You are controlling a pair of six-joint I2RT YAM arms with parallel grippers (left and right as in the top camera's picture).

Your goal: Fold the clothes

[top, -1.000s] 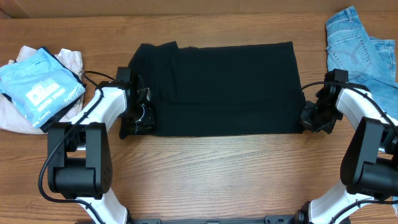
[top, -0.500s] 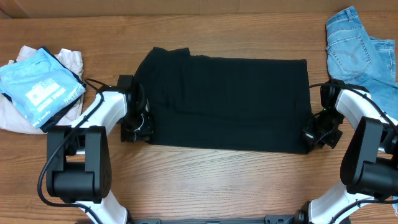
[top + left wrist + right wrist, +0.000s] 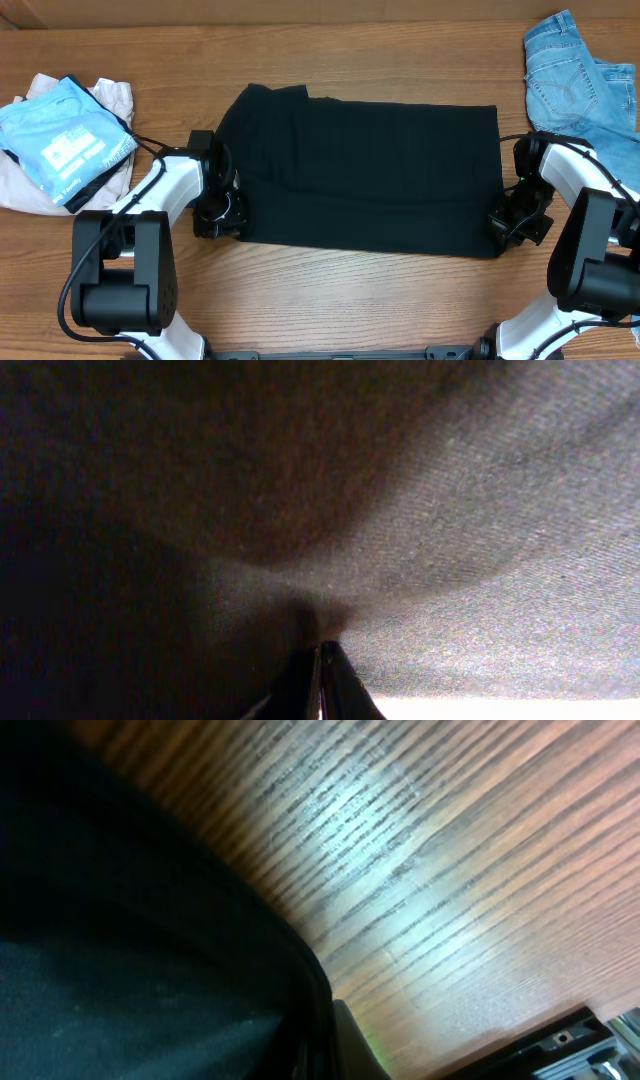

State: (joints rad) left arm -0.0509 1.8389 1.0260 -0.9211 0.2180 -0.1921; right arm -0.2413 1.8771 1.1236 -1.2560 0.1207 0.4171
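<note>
Overhead view: large plain black T-shirt (image 3: 370, 170) lies flat, centred on the brown wooden table (image 3: 330, 300). Left gripper (image 3: 222, 212) and right gripper (image 3: 515, 222) each clamp a near corner. Either thin pinch may slip, dropping that corner and skewing the fold.

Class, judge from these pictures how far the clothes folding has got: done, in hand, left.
Done: the plain black T-shirt lies as a flat rectangle, a sleeve sticking out at the far left corner, apparently part-folded. In hand: the left gripper and right gripper each pinch a near corner in shut jaws. Left: further folds; the light blue denim jeans at far right lie crumpled.
</note>
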